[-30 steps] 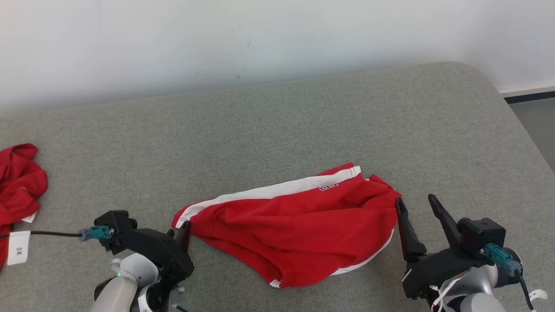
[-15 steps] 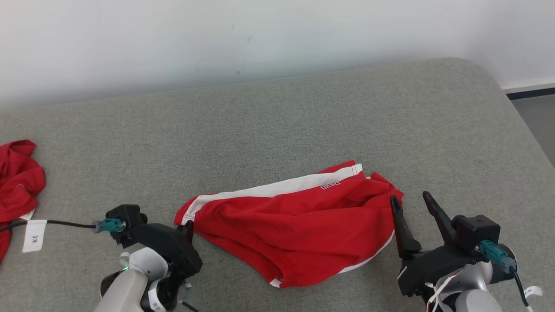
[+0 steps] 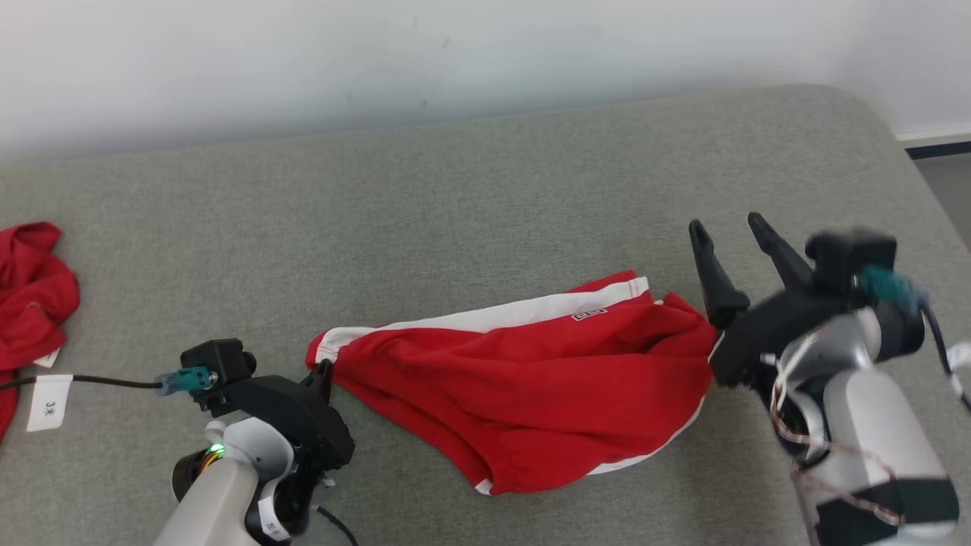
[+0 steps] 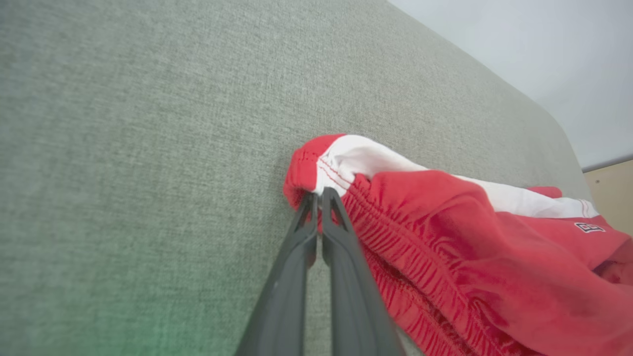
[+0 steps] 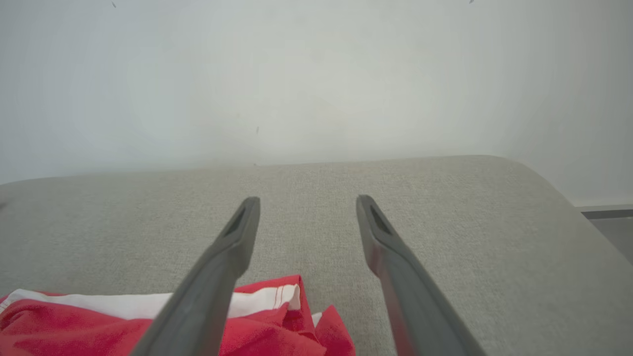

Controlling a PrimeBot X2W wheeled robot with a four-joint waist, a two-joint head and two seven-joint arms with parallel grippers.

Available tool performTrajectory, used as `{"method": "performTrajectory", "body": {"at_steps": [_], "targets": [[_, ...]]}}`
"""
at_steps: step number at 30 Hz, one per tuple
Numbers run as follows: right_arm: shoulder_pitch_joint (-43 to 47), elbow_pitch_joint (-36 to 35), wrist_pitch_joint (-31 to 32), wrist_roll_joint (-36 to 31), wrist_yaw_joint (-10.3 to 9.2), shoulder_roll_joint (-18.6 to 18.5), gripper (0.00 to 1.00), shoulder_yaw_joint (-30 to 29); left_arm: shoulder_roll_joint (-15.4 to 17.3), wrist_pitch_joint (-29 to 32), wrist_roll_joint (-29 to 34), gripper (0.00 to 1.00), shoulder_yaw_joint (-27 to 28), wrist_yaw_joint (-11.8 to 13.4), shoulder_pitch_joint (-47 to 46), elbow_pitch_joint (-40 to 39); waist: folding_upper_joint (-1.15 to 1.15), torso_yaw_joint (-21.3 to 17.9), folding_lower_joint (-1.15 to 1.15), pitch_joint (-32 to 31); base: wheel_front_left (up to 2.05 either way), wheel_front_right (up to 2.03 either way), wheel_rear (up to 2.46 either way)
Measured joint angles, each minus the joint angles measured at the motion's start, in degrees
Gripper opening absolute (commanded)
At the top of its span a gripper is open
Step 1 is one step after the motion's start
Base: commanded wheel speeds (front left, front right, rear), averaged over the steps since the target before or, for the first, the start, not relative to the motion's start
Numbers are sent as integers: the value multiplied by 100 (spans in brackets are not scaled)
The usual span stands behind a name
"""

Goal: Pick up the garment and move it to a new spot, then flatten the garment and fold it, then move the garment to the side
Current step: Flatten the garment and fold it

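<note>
Pinching, head view: left gripper (image 3: 325,373) clamped on the left corner of the red shorts (image 3: 523,379) lying on the grey cushion (image 3: 455,197); forearm low
Head view, right gripper (image 3: 724,223): fingers spread, empty, just past the shorts' right end, arm angled upward
Left wrist view: fingertips meet on the waistband corner beside the white stripe (image 4: 376,158)
Right wrist view: fingers parted, shorts beneath them

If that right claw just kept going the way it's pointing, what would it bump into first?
Likely the far part of the grey cushion, perhaps the white wall behind it; depth is unclear. The open right claw points past the red shorts.
</note>
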Motion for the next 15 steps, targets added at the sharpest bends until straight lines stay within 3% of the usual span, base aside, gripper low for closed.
{"method": "performTrajectory", "body": {"at_steps": [2, 4, 9, 15], "targets": [[-355, 405, 594, 203, 0, -104, 75, 4, -13, -1, 29, 0, -47, 2, -1, -105, 0, 52, 0, 61, 0, 0, 0], [-545, 815, 1365, 269, 0, -224, 100, 44, -46, 0, 47, 0, -96, 7, -3, -183, 0, 125, 1, 121, 0, 0, 0], [-1010, 1060, 2615, 303, 0, -521, 100, 64, -112, 24, 79, 0, -193, 2, -79, -323, 0, 320, 0, 280, 0, 0, 0], [-1098, 1035, 3282, 430, 0, -491, 100, 69, -130, 22, 80, 0, -225, -1, -85, -344, 0, 449, 0, 425, 0, 0, 0]]}}
